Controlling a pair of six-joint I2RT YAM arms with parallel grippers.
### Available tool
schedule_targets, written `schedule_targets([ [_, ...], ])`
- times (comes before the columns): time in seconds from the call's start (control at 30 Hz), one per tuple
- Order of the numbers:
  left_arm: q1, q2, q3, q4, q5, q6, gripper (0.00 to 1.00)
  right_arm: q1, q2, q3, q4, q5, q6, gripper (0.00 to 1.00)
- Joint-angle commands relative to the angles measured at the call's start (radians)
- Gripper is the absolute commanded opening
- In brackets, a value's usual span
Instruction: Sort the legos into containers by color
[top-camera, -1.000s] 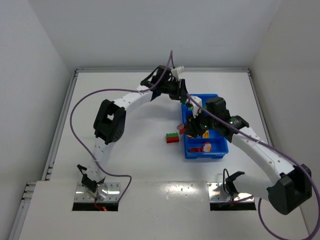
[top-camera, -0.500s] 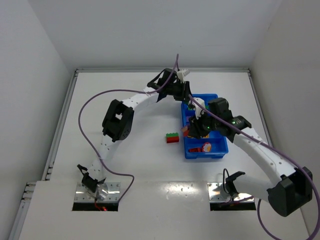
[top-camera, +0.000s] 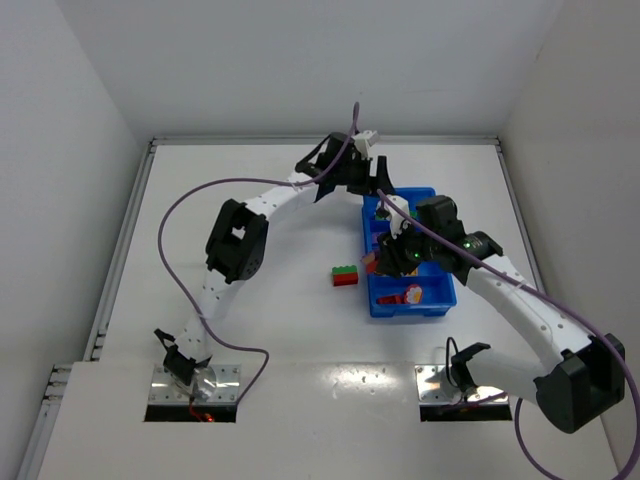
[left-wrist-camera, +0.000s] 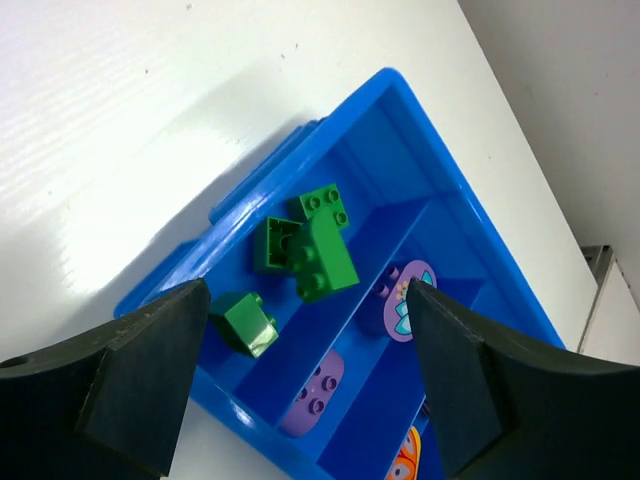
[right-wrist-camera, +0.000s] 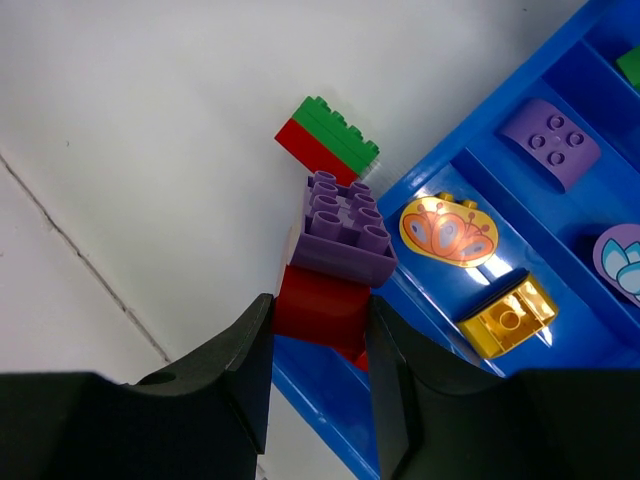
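One L pincer (left-wrist-camera: 305, 305) now wide over tray (left-wrist-camera: 385, 140)

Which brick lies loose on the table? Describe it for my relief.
Start at the blue tray. On the white table just left of it lies one loose brick. It is green over red; the stack in the right hand is purple over red.

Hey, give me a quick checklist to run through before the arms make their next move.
1. Left gripper open, empty: ok.
2. Green bricks together in one tray compartment: ok.
3. Right gripper shut on the purple-on-red stack: ok.
4. That stack is one colour: not ok, two colours joined.
5. All pieces in the tray: not ok, green-and-red brick lies beside the tray.
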Motion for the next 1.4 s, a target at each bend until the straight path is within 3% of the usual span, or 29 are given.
schedule_targets([
  [0.0,0.0,-0.019,0.044,0.067,-0.006,0.014,0.86,-0.006,-0.006,0.026,0.037,-0.02,-0.012,0.0],
  [0.13,0.018,-0.167,-0.048,0.145,0.02,0.014,0.86,-0.006,-0.006,0.026,0.067,-0.03,-0.012,0.0],
  [0.27,0.096,-0.307,-0.086,0.122,0.069,0.003,0.85,-0.006,0.017,0.026,0.129,-0.065,-0.012,0.0],
  [0.37,0.214,-0.388,-0.192,0.137,0.242,-0.029,0.83,-0.006,0.054,0.038,0.179,-0.123,-0.012,0.0],
  [0.43,0.284,-0.486,-0.336,0.286,0.442,-0.082,0.83,-0.006,0.115,0.082,0.192,-0.199,-0.061,0.0],
  [0.5,0.371,-0.519,-0.37,0.299,0.543,-0.084,0.89,-0.006,0.168,0.139,0.202,-0.27,-0.101,0.0],
  [0.53,0.396,-0.528,-0.37,0.235,0.642,-0.06,0.89,-0.006,0.233,0.167,0.202,-0.345,-0.113,0.0],
  [0.63,0.477,-0.528,-0.36,0.001,0.744,0.11,0.89,-0.006,0.342,0.311,0.16,-0.471,-0.153,0.0],
  [0.83,0.525,-0.568,-0.37,-0.325,0.689,0.432,0.86,0.014,0.552,0.57,0.093,-0.58,-0.16,0.0],
  [1.0,0.479,-0.62,-0.445,-0.407,0.6,0.584,0.82,0.014,0.69,0.768,0.055,-0.594,-0.112,0.0],
  [1.37,0.448,-0.608,-0.416,-0.43,0.644,0.617,0.81,0.014,0.724,0.811,0.081,-0.603,-0.1,0.0],
])
